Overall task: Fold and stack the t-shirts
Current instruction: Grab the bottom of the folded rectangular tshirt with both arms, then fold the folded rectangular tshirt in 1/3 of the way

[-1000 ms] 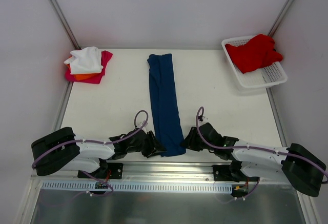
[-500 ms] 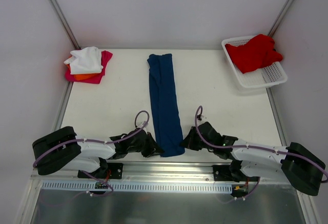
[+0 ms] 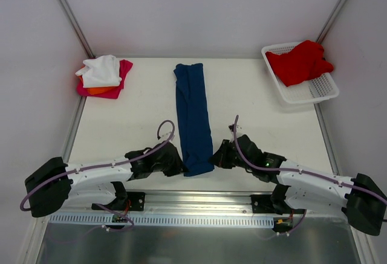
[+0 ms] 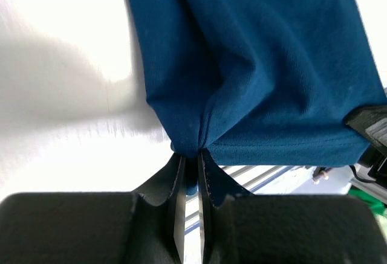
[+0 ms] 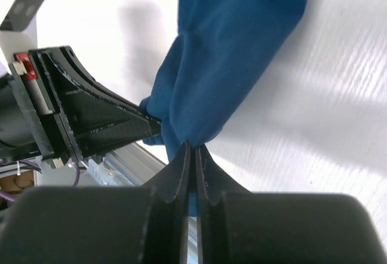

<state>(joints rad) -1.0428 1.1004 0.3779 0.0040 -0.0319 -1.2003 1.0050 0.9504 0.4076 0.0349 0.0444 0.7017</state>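
Note:
A navy blue t-shirt [image 3: 193, 116], folded into a long narrow strip, runs from the table's back to its near edge. My left gripper [image 3: 180, 168] is shut on the strip's near left corner [image 4: 192, 146]. My right gripper [image 3: 214, 159] is shut on the near right corner [image 5: 192, 132]. The near hem is lifted a little off the table between them. A stack of white, orange and magenta t-shirts [image 3: 104, 75] lies at the back left. A red t-shirt [image 3: 299, 62] lies in the white basket [image 3: 309, 93] at the back right.
Metal rails and the arm bases [image 3: 193, 206] line the near table edge. White walls close in the back and both sides. The basket stands against the right edge.
Both grippers have shut on the navy t-shirt's near corners and pulled them up and away from the near edge, so the strip looks shorter. Both arms have stretched forward.

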